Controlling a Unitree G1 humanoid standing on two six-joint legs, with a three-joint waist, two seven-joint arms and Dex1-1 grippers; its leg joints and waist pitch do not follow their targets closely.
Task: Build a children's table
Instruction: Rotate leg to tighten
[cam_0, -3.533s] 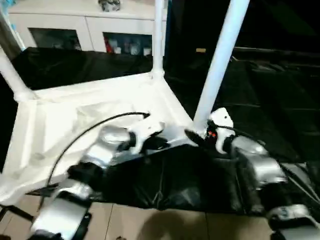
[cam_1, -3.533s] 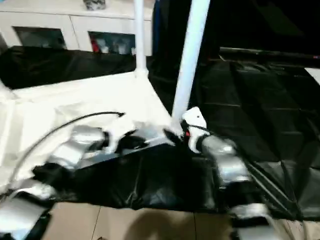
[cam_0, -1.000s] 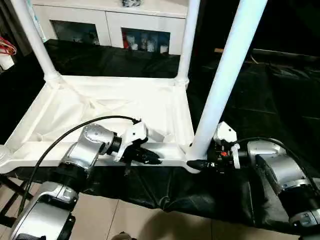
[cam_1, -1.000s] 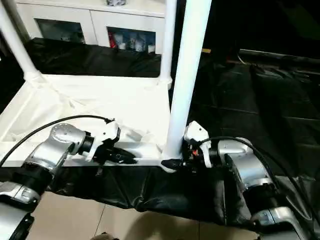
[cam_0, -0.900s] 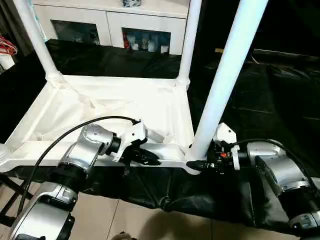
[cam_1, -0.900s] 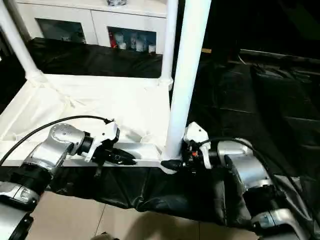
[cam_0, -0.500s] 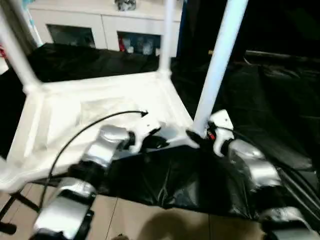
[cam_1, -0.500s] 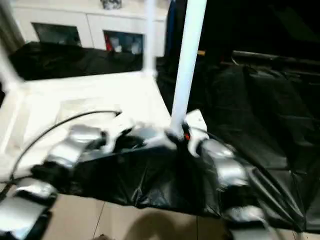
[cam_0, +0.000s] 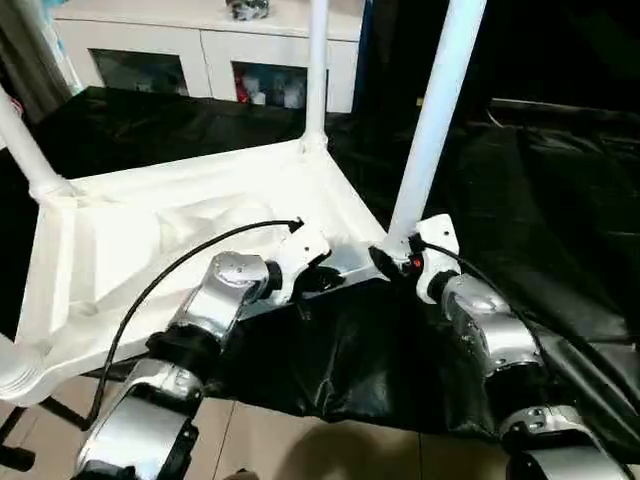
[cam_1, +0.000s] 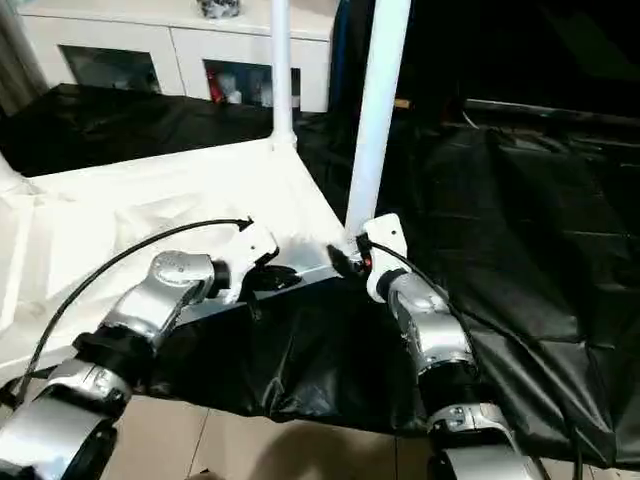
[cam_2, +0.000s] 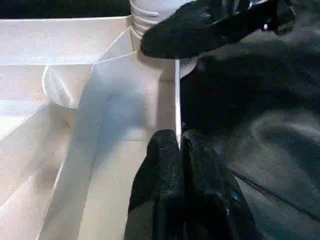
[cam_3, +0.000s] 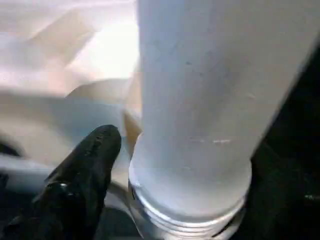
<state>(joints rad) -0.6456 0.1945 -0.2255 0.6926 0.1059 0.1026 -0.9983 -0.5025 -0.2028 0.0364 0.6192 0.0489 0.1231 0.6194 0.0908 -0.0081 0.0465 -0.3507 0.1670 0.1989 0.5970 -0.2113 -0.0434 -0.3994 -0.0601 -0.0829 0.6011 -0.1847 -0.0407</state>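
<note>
The children's table (cam_0: 150, 230) lies upside down on the black-covered work table, its white legs pointing up. My left gripper (cam_0: 325, 280) is at the near rim, and the left wrist view shows its fingers (cam_2: 165, 170) pinched shut on that thin rim edge. My right gripper (cam_0: 385, 262) is at the base of the near right leg (cam_0: 435, 110), where the leg meets its corner socket. It stands open, with one black finger (cam_3: 85, 170) beside the leg's base (cam_3: 200, 100) and the other hidden behind it.
Another leg (cam_0: 316, 70) rises at the far corner and one (cam_0: 25, 150) at the left. A white cabinet (cam_0: 200, 45) stands behind. The black cover (cam_0: 560, 220) stretches away to the right. A black cable (cam_0: 170, 270) loops over my left forearm. Tan floor (cam_0: 330, 450) lies below the table's edge.
The whole picture has swung, so the camera has moved. Both grippers keep their places on the rim and at the leg's base. The right forearm now reaches in more steeply.
</note>
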